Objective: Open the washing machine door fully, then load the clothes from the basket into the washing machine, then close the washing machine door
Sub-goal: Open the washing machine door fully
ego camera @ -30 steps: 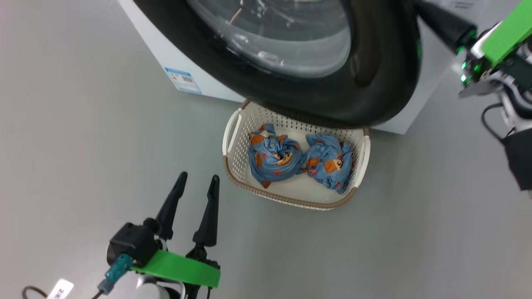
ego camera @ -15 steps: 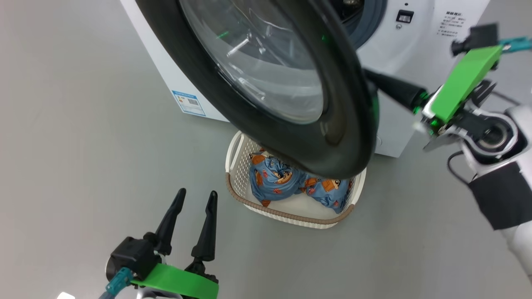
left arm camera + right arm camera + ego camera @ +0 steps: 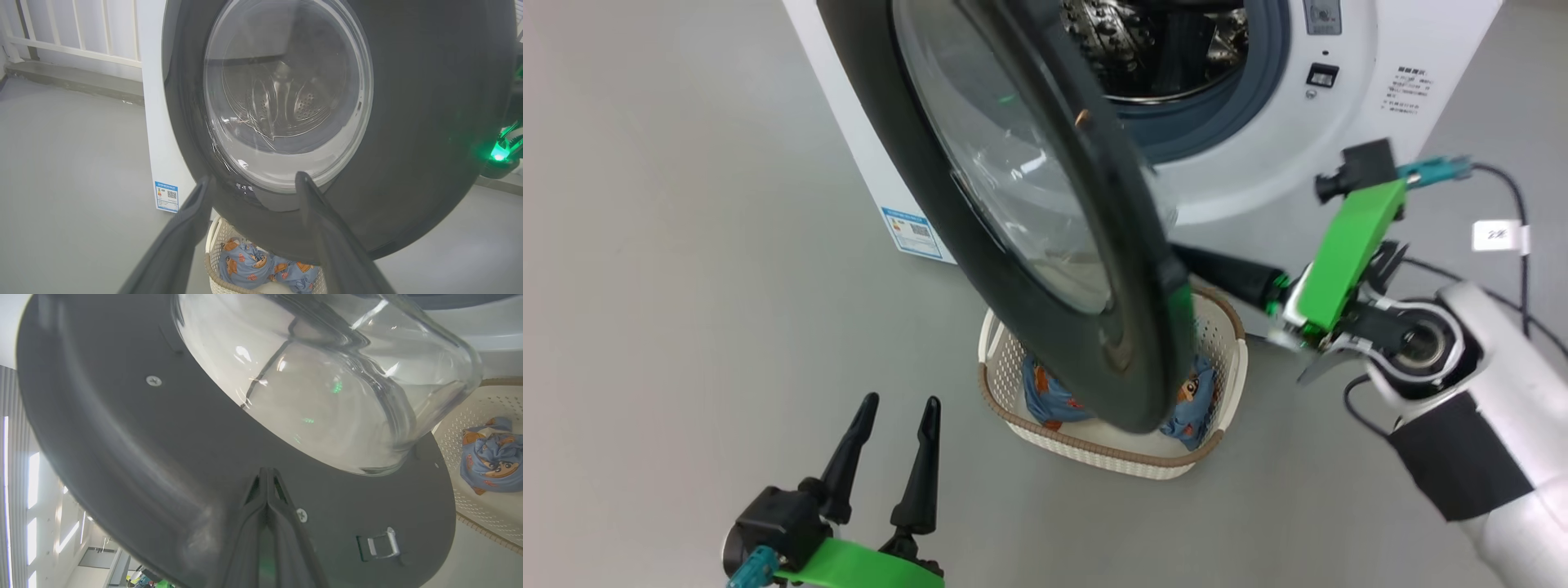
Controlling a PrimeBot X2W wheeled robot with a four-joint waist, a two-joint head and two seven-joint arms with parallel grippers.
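Your right gripper [image 3: 266, 473], fingers pinched together, pressing the inside of the door [image 3: 1045, 359]; left gripper [image 3: 900, 402] gaping empty before it.

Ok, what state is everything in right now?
washing machine door, partly open, not yet fully.
washing machine, drum exposed.
basket, upright on the floor, loaded.
clothes, bunched, both in the basket.
left gripper, open, empty.
right gripper, shut, tips at the door's inner face.
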